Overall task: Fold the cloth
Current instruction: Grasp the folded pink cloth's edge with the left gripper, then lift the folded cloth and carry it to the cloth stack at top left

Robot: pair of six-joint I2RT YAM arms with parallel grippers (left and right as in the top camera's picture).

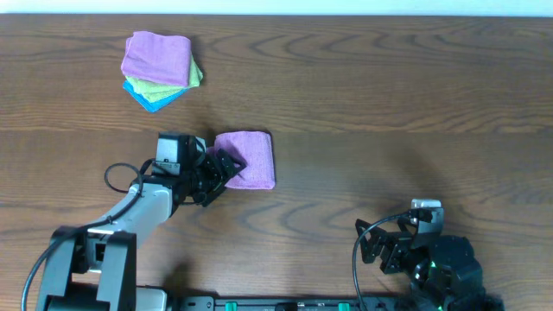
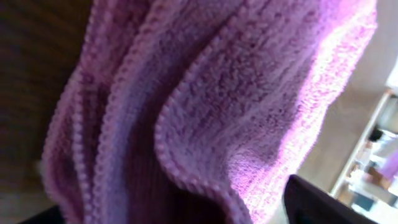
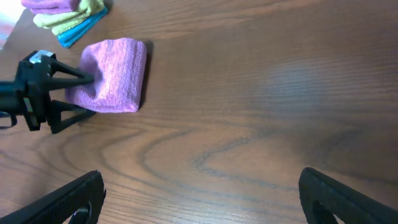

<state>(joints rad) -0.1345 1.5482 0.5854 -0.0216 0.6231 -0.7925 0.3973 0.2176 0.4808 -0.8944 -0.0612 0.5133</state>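
The purple cloth [image 1: 251,157] lies folded into a small rectangle at the middle of the table. It also shows in the right wrist view [image 3: 115,74]. My left gripper [image 1: 225,166] is at the cloth's left edge, its fingers spread open above and below that edge [image 3: 87,93]. In the left wrist view the cloth [image 2: 236,93] fills the frame with its folded layers between the wide-apart jaws [image 2: 180,214]. My right gripper [image 1: 404,231] is open and empty near the front right, over bare wood [image 3: 199,193].
A stack of folded cloths, purple over green over blue [image 1: 161,69], sits at the back left of the wooden table [image 1: 389,104]; it shows at the top left of the right wrist view [image 3: 65,15]. A black cable loops beside the left arm [image 1: 117,177].
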